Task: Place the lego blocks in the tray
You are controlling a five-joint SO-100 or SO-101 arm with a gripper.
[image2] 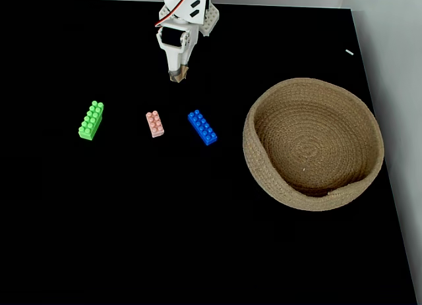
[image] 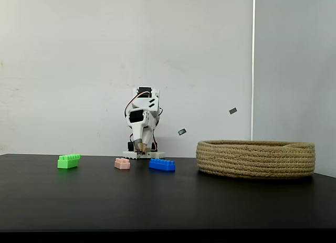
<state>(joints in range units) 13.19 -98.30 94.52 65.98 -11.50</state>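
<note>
Where the three lego blocks lie in a row on the black tabletop [image2: 198, 239], all sit left of centre in both fixed views: green brick [image2: 91, 120] far left, pale pink brick [image2: 155, 124] in the middle, blue brick [image2: 202, 127] nearest the tray [image2: 264, 180]. Green and blue are long, with two rows of studs; pink is shorter. None touches another. The tray, coiled tan rope, round and shallow, occupies the right of the frame, holding no brick.

My end effector [image2: 177, 75] points down at upper centre, behind the pink and blue bricks, gripping nothing; its fingers look drawn together.

Seen from above, the tray's inside and the bricks' angles are plain. The low fixed view [image: 140, 146] shows the tray's wall height and every brick flat on the tabletop.
</note>
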